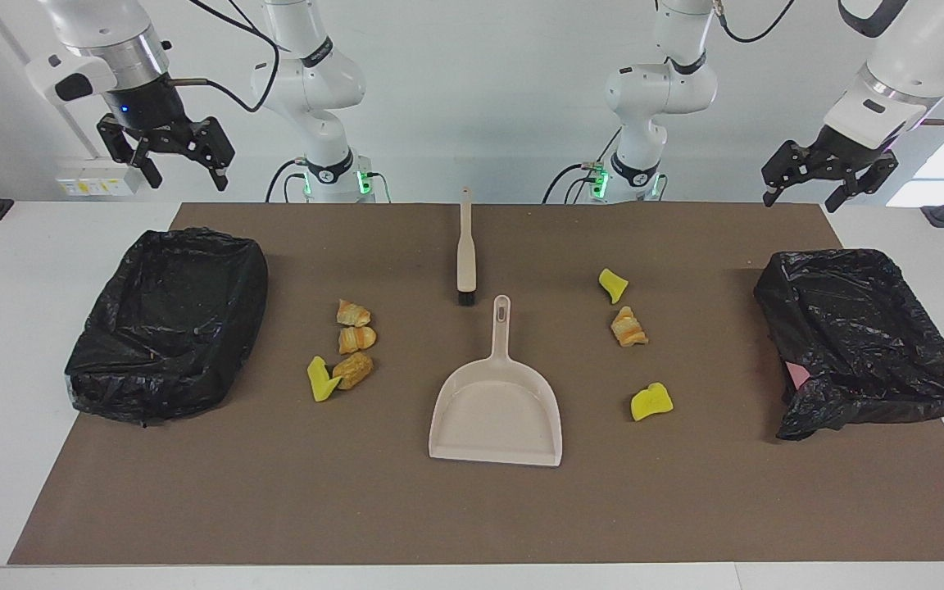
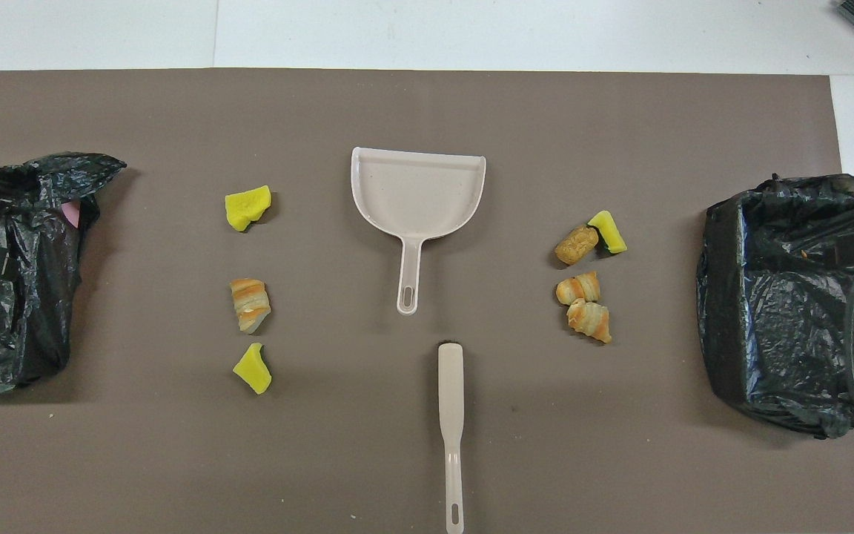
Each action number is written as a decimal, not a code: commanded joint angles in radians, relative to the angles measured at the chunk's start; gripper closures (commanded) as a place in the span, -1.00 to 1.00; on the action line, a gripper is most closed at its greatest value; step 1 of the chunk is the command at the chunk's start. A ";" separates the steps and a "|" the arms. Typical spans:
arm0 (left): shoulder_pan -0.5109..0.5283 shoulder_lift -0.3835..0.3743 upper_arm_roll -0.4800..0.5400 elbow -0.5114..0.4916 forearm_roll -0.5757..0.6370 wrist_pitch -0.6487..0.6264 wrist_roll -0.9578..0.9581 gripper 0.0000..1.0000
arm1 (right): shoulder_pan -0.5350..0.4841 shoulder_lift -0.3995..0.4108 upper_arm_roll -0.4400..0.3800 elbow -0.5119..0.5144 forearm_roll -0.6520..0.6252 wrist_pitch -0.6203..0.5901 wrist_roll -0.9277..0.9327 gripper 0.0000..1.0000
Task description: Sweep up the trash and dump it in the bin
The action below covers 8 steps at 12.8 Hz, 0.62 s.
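Note:
Several pieces of trash lie on the brown mat. Three bread lumps (image 1: 355,338) and a yellow sponge scrap (image 1: 322,380) are clustered toward the right arm's end (image 2: 583,289). Two sponge scraps (image 1: 613,284) (image 1: 651,401) and a bread lump (image 1: 628,327) lie toward the left arm's end. The beige dustpan (image 1: 496,410) (image 2: 418,189) lies mid-mat with its handle pointing at the robots. The beige brush (image 1: 466,254) (image 2: 451,430) lies nearer to the robots. My right gripper (image 1: 185,174) and left gripper (image 1: 804,199) hang open and empty, high over the two black-bagged bins, and both arms wait.
A bin lined with a black bag (image 1: 152,385) (image 2: 790,297) stands at the right arm's end of the mat. A second black-bagged bin (image 1: 873,401) (image 2: 4,297) stands at the left arm's end. The brown mat (image 1: 275,492) covers most of the white table.

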<state>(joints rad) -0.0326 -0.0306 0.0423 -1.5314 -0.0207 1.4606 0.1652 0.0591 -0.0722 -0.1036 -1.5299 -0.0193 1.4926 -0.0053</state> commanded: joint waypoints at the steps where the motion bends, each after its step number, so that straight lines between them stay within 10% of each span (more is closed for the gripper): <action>1: 0.003 -0.018 0.001 -0.013 0.007 -0.008 -0.001 -1.00 | -0.004 -0.020 0.002 -0.023 -0.010 0.002 -0.030 -1.00; 8: 0.002 -0.022 -0.001 -0.016 0.005 -0.019 0.004 -1.00 | -0.004 -0.024 0.002 -0.029 -0.005 -0.002 -0.028 -1.00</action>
<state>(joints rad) -0.0325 -0.0307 0.0429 -1.5321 -0.0207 1.4573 0.1651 0.0591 -0.0722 -0.1036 -1.5310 -0.0195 1.4914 -0.0055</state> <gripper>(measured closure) 0.000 0.000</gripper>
